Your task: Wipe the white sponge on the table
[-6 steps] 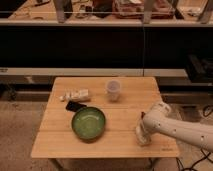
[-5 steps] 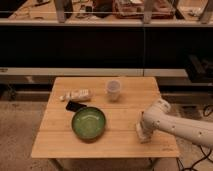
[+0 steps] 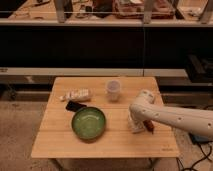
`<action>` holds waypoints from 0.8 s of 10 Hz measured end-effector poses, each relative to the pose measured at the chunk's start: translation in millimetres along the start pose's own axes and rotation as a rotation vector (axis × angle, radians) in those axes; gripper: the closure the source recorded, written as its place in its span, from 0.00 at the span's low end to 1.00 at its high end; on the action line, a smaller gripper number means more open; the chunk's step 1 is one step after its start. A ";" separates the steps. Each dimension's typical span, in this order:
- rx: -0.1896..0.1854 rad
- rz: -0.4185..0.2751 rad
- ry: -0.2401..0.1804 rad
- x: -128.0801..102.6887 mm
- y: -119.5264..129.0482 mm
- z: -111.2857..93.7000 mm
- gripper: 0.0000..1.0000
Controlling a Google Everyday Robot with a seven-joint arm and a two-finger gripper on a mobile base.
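The light wooden table (image 3: 60, 140) fills the middle of the camera view. My white arm reaches in from the right, and my gripper (image 3: 136, 125) points down onto the table's right half, right of the green bowl. A small off-white block, apparently the white sponge (image 3: 134, 129), lies right under the gripper tip against the tabletop. It is mostly hidden by the gripper.
A green bowl (image 3: 88, 123) sits at the centre left. A black flat object (image 3: 75, 106) and a whitish tube-like packet (image 3: 76, 94) lie behind it. A translucent plastic cup (image 3: 113, 90) stands at the back centre. A small reddish thing (image 3: 150, 128) lies right of the gripper. Dark shelving stands behind.
My gripper and forearm have shifted a little to the left across the tabletop, toward the bowl. The other objects have not moved.
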 end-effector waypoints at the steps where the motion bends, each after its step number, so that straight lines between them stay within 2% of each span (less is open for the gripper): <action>1: 0.006 -0.019 -0.003 1.1 -12.1 0.3 0.91; 3: 0.042 -0.063 -0.008 -2.6 -41.7 -4.8 0.91; 4: 0.085 -0.121 -0.013 -16.4 -68.4 -11.6 0.91; 6: 0.130 -0.193 -0.018 -41.5 -92.4 -19.1 0.91; 8: 0.146 -0.266 -0.037 -75.7 -102.7 -23.5 0.91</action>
